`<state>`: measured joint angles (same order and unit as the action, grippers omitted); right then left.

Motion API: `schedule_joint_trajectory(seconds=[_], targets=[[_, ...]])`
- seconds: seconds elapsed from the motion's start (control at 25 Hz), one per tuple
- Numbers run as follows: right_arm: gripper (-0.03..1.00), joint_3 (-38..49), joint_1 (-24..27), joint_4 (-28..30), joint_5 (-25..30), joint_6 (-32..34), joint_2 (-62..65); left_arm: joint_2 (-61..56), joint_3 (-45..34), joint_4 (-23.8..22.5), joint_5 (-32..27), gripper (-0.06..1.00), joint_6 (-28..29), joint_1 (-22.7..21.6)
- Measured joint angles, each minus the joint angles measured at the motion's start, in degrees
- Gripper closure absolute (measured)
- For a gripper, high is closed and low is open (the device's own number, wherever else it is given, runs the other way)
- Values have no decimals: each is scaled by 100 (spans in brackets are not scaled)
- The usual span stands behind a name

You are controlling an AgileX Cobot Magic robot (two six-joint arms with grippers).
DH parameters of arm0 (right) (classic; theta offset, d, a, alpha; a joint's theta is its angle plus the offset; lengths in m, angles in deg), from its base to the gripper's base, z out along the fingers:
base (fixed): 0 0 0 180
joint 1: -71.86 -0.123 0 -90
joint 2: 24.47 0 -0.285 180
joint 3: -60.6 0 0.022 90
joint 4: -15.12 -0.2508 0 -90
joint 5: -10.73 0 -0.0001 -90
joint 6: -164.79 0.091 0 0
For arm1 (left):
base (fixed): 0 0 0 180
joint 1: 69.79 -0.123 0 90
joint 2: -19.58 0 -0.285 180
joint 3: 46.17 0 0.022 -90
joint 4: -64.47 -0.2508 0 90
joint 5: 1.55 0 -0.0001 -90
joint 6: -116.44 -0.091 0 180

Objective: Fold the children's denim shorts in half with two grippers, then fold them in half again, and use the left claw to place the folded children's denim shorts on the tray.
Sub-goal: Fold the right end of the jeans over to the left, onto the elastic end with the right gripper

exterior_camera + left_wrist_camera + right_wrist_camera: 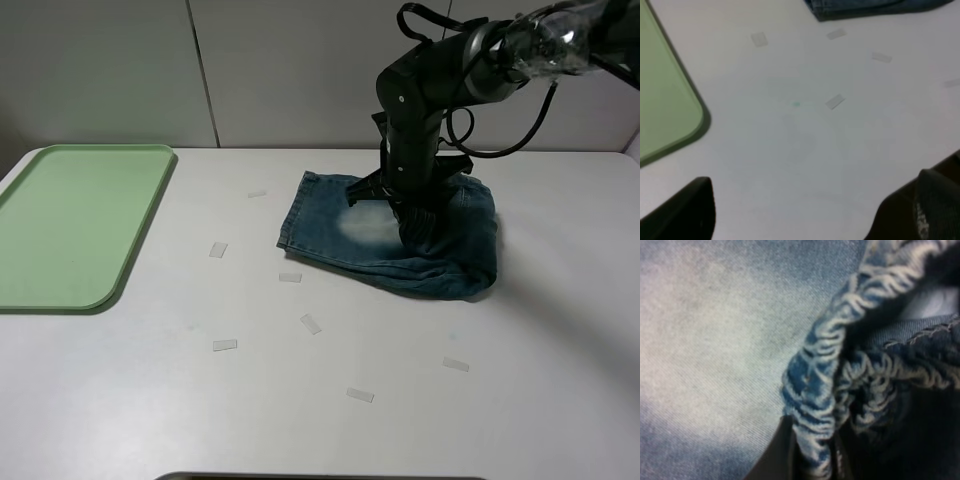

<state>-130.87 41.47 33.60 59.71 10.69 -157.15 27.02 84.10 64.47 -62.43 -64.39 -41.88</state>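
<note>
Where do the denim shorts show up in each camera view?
Exterior high: shorts right of centre on the table, under the right hand.
Left wrist: only a dark hem strip at the frame edge, beyond the tape scraps.
Right wrist: denim fills the frame; the right hand pinches the gathered waistband.
Shared landmark: the green tray, in exterior high and left wrist only.

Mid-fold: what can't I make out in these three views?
- Left gripper: absent from the high view; wrist view's edge cuts off its fingers.
- Right gripper: jaws too dark and small in the high view; in the wrist view, only the tips show, either side of the bunched waistband.
- Shorts print: not visible in any view.
- Tray: left edge cropped, high view.
</note>
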Motion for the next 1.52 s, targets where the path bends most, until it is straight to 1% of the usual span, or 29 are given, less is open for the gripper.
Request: schedule_joint_trajectory(seconds=[0.12,0.4,0.48,0.8,1.12,1.2,1.36,1.52], targets=[[90,-6,-126,177,-10,0,40,0,0,0,0,15,-22,0],[90,-343,-337,882,110,37,111,0,0,0,0,15,-81,0],[90,-401,-385,968,117,85,111,0,0,0,0,15,-99,0],[90,-429,-635,1032,14,117,111,0,0,43,0,15,-128,0],[90,-429,-1338,1055,-44,97,111,0,0,44,0,15,-128,0],[90,-450,-1426,1030,-37,11,111,0,0,44,0,15,-128,0],[90,-609,-1399,1039,44,-57,111,0,0,44,0,15,-151,0],[90,-1175,-1167,1128,434,-256,111,0,0,44,0,15,-173,0]])
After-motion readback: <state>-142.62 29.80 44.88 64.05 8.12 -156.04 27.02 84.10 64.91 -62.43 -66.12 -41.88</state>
